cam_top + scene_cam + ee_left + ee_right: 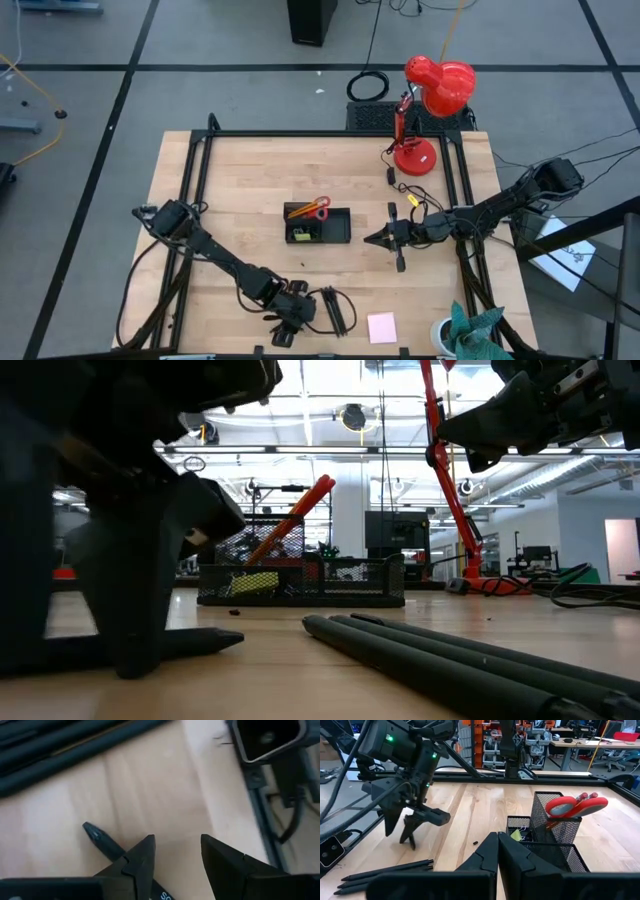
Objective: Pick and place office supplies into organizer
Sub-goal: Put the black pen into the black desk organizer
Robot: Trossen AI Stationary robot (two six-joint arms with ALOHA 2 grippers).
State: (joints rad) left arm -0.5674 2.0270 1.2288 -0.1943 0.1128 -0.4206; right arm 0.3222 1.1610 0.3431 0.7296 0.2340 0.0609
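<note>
Pens (338, 312) lie bottom centre on the desk (250, 170), beside the left end effector (283, 328), fingers parted, grasping nothing. Mid-frame, organizer (318, 225) holds scissors (318, 208); right end effector (372, 239), clenched empty, hovers just right.

Grey floor (230, 40) crossed by dark lines, bright ceiling lights (352, 417)
</note>
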